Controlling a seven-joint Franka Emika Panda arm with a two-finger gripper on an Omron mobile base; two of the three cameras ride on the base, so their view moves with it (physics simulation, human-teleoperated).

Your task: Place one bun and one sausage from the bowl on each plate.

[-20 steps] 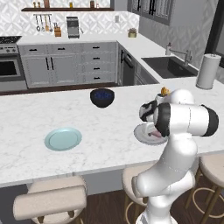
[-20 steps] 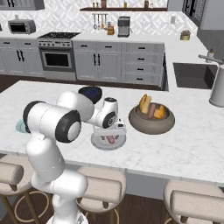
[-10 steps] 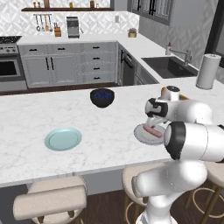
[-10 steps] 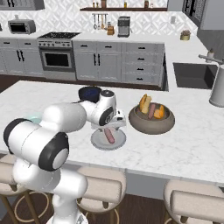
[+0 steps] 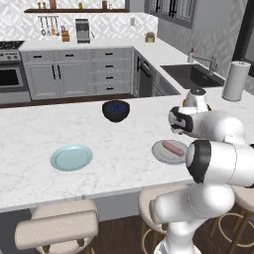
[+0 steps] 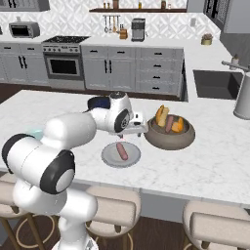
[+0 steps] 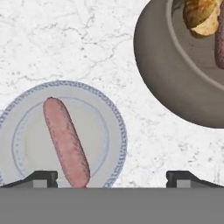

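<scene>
Two plates lie on the marble table [image 5: 114, 163] in the left base view: a pale blue plate [image 5: 72, 158] toward the left, bare, and a light grey plate [image 5: 169, 151] to the right with one pink sausage [image 5: 173, 148] lying on it. A dark blue bowl [image 5: 115, 110] stands farther back, apart from both plates. The white arm bends over the grey plate's right side, and its hand hides whatever is behind it.

In the right base view the grey plate [image 6: 121, 154] sits near the front edge of the table with the sausage [image 6: 121, 151] across its middle. Just beside it to the right is a brown bowl [image 6: 169, 134] holding buns [image 6: 162, 114] and another sausage [image 6: 169, 124]. The fingers [image 6: 135, 130] hang between the plate and the brown bowl, above the table.

In the hand view the two finger tips [image 7: 41, 176] stand spread wide apart at the bottom, empty, gripping nothing. The sausage [image 7: 65, 141] lies slanted on the grey plate [image 7: 107, 131], free of the fingers. The brown bowl [image 7: 166, 83] fills the upper right, near the plate but not touching it, with a bun [image 7: 200, 16] at its rim.
</scene>
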